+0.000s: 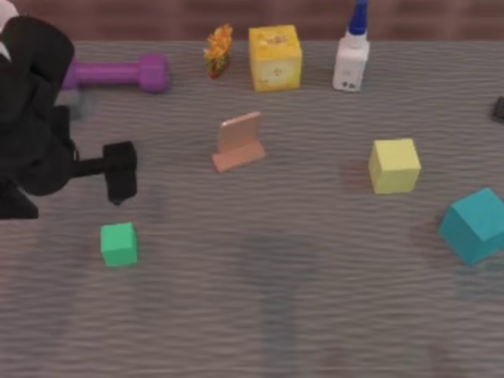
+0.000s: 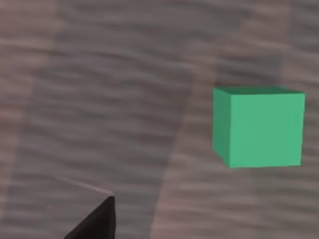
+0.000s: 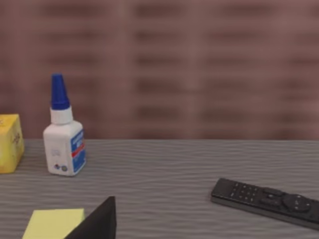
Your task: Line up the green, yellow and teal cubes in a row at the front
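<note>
Looming nearest the overhead lens: left gripper (image 1: pixel 120 185), black, raised above the table's left side, empty, with finger spread impossible to tell. Just toward the front edge from it, and apart from it, small plain bright-green matte cube (image 1: pixel 118 243), sitting flat and square-on, with no long axis to favour. Clearly the left arm's to take, the nearer arm by far. Farther out, toward the right side: pale-yellow matte cube (image 1: pixel 394 165), mid-sized, and beyond it at the right edge the large teal matte cube (image 1: pixel 475 224), turned cornerwise; both well apart from the green one. No row yet. Right gripper (image 3: pixel 94 224) out of the top view, only a dark fingertip in its own wrist view, grip state unreadable. Count: three plain cubes, one of each colour; one purple dumbbell (image 1: pixel 118 74), one golden printed box (image 1: pixel 276 57), one white glue bottle with blue cap (image 1: pixel 351 53), one pink stand (image 1: pixel 239 142), one black remote control (image 3: pixel 266 201).
</note>
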Controlling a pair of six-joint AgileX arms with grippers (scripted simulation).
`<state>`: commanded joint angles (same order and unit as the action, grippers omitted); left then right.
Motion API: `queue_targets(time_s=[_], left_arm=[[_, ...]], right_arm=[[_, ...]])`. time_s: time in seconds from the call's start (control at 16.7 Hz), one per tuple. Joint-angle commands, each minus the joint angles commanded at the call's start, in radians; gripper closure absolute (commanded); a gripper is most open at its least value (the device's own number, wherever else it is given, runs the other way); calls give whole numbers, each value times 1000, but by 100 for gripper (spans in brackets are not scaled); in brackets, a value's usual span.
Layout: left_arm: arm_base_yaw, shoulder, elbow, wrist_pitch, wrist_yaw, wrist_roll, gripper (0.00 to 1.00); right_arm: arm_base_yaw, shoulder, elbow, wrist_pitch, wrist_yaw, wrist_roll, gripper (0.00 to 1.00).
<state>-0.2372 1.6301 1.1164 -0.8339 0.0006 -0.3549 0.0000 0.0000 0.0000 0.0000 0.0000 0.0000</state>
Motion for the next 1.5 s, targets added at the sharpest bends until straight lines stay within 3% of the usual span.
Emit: queue_targets(time_s=[0.36, 0.78, 1.26, 1.5], left_arm=[[-43, 283, 213, -139, 0, -65, 0], [-41, 302, 224, -144, 1, -68, 0], [-44, 446, 92, 138, 1, -65, 0], [-44, 470, 73, 173, 2, -66, 0]], right_arm=[[0, 0, 0, 0, 0, 0, 0], [0, 0, 0, 0, 0, 0, 0], [0, 0, 0, 0, 0, 0, 0], [0, 0, 0, 0, 0, 0, 0]])
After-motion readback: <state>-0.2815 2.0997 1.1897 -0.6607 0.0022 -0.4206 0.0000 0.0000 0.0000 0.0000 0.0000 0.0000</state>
